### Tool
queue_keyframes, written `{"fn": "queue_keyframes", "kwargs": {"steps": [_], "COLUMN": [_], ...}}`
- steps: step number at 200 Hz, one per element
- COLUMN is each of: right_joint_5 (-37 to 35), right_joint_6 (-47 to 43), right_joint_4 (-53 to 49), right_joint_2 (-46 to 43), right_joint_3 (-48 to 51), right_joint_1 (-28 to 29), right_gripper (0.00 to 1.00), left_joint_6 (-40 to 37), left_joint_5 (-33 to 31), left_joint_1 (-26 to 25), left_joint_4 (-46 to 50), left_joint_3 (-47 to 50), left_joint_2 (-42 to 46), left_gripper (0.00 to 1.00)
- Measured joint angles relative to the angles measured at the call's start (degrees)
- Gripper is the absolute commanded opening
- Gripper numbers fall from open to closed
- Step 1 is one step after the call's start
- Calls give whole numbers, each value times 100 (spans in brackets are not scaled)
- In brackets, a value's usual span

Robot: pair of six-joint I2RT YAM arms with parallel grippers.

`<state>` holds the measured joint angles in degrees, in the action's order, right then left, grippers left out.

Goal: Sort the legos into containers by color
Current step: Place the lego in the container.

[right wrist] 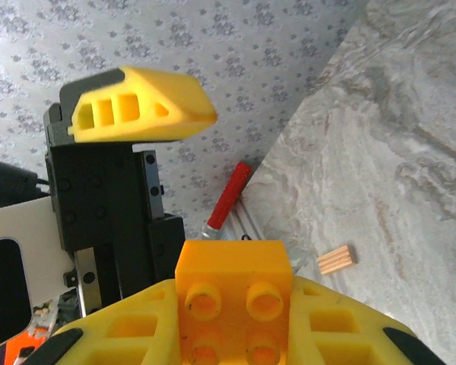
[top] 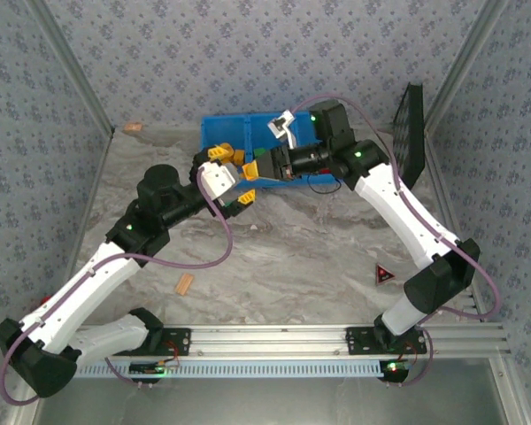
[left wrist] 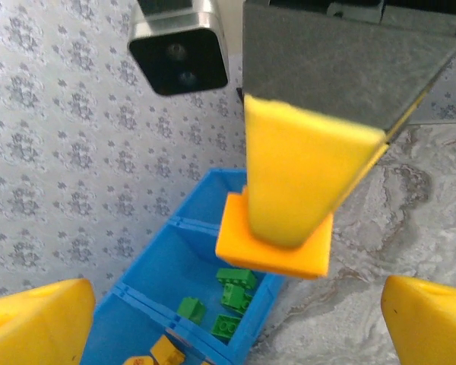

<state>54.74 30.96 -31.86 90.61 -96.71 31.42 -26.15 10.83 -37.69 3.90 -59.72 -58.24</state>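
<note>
Marbled tabletop [top: 319, 257], blue bin [left wrist: 205, 186].
My right hand [right wrist: 232, 334] pinches an orange lego [right wrist: 232, 281]; my left hand [top: 231, 175] gapes. Best released over the orange compartment [left wrist: 114, 334], clear of the green legos [left wrist: 235, 277].

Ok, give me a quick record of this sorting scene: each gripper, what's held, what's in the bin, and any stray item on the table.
left gripper: open, fingers wide, holding nothing
right gripper: shut on orange-yellow lego
blue bin: split by dividers into compartments
green legos: together in one compartment
other orange-yellow legos: in the neighbouring compartment
wooden block: on the table, apart from the bin
</note>
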Motion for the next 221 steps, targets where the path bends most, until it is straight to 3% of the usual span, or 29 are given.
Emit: {"fn": "queue_keyframes", "kwargs": {"steps": [47, 87, 139, 176, 199, 221], "right_joint_5": [184, 221, 232, 232, 227, 208], "right_joint_6": [81, 120, 101, 94, 55, 2], "right_joint_4": [59, 87, 92, 129, 133, 142], "right_joint_2": [0, 0, 0, 0, 0, 0], "right_joint_3": [0, 2, 2, 2, 9, 24], "right_joint_1": [151, 258, 282, 299, 313, 313], "right_gripper": [26, 26, 26, 26, 26, 28], "left_joint_6": [-39, -7, 83, 157, 234, 328], "left_joint_5": [4, 59, 310, 437, 509, 592], "left_joint_1": [-26, -26, -31, -31, -33, -31], "left_joint_4": [-20, 39, 267, 413, 503, 586], "left_joint_3": [-50, -153, -278, -339, -358, -376], "left_joint_2": [-173, -302, -308, -308, -308, -308], "left_gripper": [94, 86, 60, 56, 40, 33]}}
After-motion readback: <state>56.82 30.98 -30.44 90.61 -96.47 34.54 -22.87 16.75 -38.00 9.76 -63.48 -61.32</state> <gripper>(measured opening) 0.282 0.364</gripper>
